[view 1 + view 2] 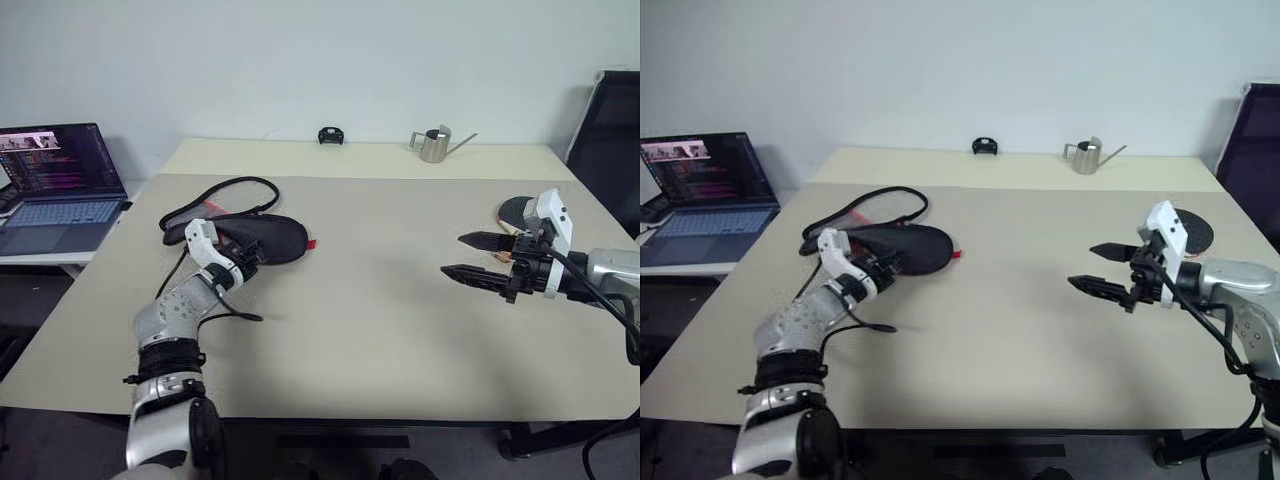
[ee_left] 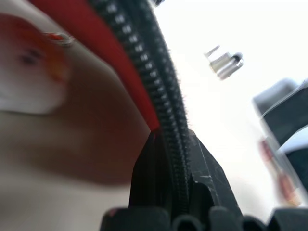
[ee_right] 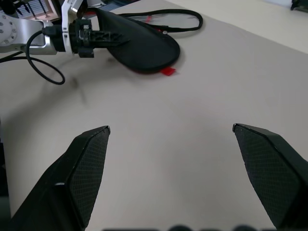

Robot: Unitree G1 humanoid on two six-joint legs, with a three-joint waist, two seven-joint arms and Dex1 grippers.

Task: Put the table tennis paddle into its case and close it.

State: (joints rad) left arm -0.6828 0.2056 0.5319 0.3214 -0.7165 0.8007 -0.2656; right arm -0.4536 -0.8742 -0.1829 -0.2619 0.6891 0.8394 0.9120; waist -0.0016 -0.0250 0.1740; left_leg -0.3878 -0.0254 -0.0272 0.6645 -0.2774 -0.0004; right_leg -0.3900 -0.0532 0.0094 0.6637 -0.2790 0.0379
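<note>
Left pincer [image 1: 252,256] clamped on soft black case [image 1: 268,236] toothed zipper rim, right pincer [image 1: 470,257] agape

The case [image 1: 268,238] was black with a red lining and a small red tab. The bench [image 1: 380,300] was plain beige. The paddle [image 1: 1193,232] showed a black face. The watering can [image 1: 436,144] was silver, and the right gripper [image 3: 171,139] wore finely cross-hatched black fingers [image 3: 89,163].

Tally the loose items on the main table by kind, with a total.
Paddle case: 1, left gripper shut on its zipper edge
Table tennis paddle: 1, behind the open right gripper
Metal watering can: 1
Small black object at the far edge: 1
Total: 4
</note>
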